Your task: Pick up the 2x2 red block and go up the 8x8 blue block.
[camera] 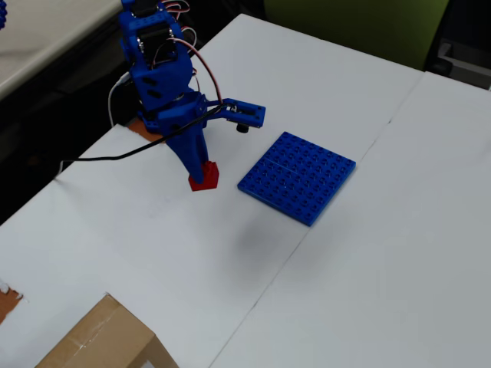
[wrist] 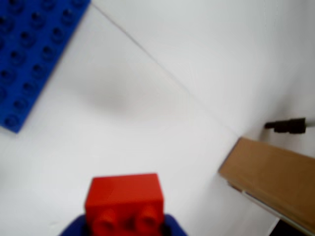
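My gripper [camera: 204,173] held the 2x2 red block [camera: 205,177] off to the left of the 8x8 blue block [camera: 298,176] in the overhead view.

My fingers were closed on the red block, whose studs faced the wrist camera at the bottom edge [wrist: 124,202], with my blue fingers [wrist: 173,225] showing on either side of it. The blue plate lay flat on the white table [camera: 360,253], apart from the red block; in the wrist view it sat at the upper left [wrist: 34,49]. A cardboard box [camera: 100,337] stood near the table's lower left corner in the overhead view.
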`<action>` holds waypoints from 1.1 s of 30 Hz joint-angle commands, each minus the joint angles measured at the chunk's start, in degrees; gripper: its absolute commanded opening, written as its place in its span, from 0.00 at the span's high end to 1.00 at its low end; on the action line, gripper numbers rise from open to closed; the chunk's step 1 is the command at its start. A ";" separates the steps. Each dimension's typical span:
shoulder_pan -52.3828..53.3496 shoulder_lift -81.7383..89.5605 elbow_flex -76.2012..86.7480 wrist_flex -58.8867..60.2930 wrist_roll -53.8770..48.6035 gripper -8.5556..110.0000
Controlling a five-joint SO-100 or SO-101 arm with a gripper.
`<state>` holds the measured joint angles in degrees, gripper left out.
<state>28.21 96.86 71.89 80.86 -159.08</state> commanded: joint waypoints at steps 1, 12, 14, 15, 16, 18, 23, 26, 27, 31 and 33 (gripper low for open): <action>-4.39 4.04 0.00 1.05 -1.67 0.92; -15.91 4.48 -0.62 1.58 -7.47 0.92; -17.67 4.13 -0.97 1.58 -8.26 0.92; -18.46 3.87 -1.14 1.58 -9.05 0.92; -19.16 3.43 -1.32 1.58 -9.93 0.92; -20.39 2.72 -1.41 1.49 -11.51 0.92; -24.08 0.53 -2.72 1.93 -13.27 0.92; -25.93 -2.64 -5.89 3.69 -15.12 0.92; -26.63 -4.31 -7.73 4.75 -15.47 0.92; -28.65 -8.61 -11.69 5.80 -15.29 0.92; -28.92 -9.49 -11.87 5.36 -16.08 0.92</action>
<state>0.26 87.45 63.28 86.40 -174.29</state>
